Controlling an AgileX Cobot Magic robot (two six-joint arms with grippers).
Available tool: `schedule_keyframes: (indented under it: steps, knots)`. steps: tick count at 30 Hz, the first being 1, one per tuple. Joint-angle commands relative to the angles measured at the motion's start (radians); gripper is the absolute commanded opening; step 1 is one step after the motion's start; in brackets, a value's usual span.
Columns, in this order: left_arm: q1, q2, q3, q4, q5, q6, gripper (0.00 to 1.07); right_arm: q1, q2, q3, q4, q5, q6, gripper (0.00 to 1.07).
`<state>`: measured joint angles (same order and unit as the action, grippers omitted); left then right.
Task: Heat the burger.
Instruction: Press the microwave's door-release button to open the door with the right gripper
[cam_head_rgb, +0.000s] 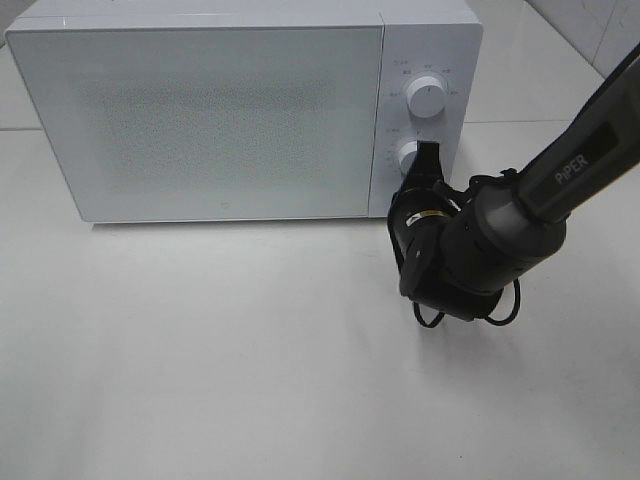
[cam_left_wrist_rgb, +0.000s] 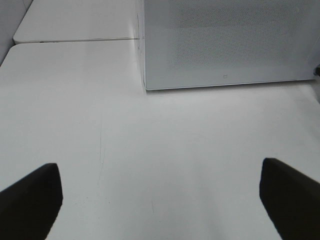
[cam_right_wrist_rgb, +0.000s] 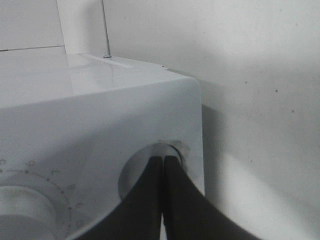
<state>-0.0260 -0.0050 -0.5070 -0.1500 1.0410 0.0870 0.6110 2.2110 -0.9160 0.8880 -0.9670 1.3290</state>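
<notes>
Black jaws of the right gripper (cam_head_rgb: 427, 152) are pressed fully together with nothing between them. Their joined tips rest against the lower knob (cam_head_rgb: 406, 156) of a white microwave (cam_head_rgb: 220, 110). The right wrist view shows the same contact up close: the right gripper (cam_right_wrist_rgb: 164, 160) forms one dark wedge whose point meets the round knob (cam_right_wrist_rgb: 137, 172), close to the rounded outer corner of the microwave. The upper knob (cam_head_rgb: 428, 97), ringed with small printed marks, sits on the same control panel just beyond the touched one. Behind the fingertips, the dark arm (cam_head_rgb: 570, 170) marked PIPER runs back and away from the panel.

Beside the knobs, on the side away from the arm, the microwave's large speckled door (cam_head_rgb: 200, 120) is shut. The burger cannot be seen in any view.

The left gripper (cam_left_wrist_rgb: 160, 200) appears only in its own wrist view. Its two dark fingers (cam_left_wrist_rgb: 30, 200) are spread wide apart and hold nothing, and a bare white table (cam_left_wrist_rgb: 150, 150) lies between them. The microwave stands ahead of them, well apart.
</notes>
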Motion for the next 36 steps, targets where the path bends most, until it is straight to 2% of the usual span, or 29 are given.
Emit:
schedule_keyframes:
  steps: [1, 11, 22, 29, 36]
  knots:
    - [0.002, -0.02, 0.006, -0.004, -0.002, -0.007, 1.01, -0.024, 0.001, -0.008, -0.003, -0.039, -0.019, 0.0]
    - [0.002, -0.02, 0.006, -0.004, -0.002, -0.007, 1.01, -0.025, 0.001, -0.027, -0.009, -0.068, -0.019, 0.0]
    - [0.002, -0.02, 0.006, -0.004, -0.002, -0.007, 1.01, -0.044, 0.001, -0.092, -0.03, -0.197, -0.022, 0.0]
    - [0.002, -0.02, 0.006, -0.004, -0.002, -0.007, 1.01, -0.051, 0.013, -0.17, -0.057, -0.272, -0.072, 0.0]
    - [0.002, -0.02, 0.006, -0.004, -0.002, -0.007, 1.01, -0.051, 0.013, -0.172, -0.062, -0.229, -0.079, 0.0]
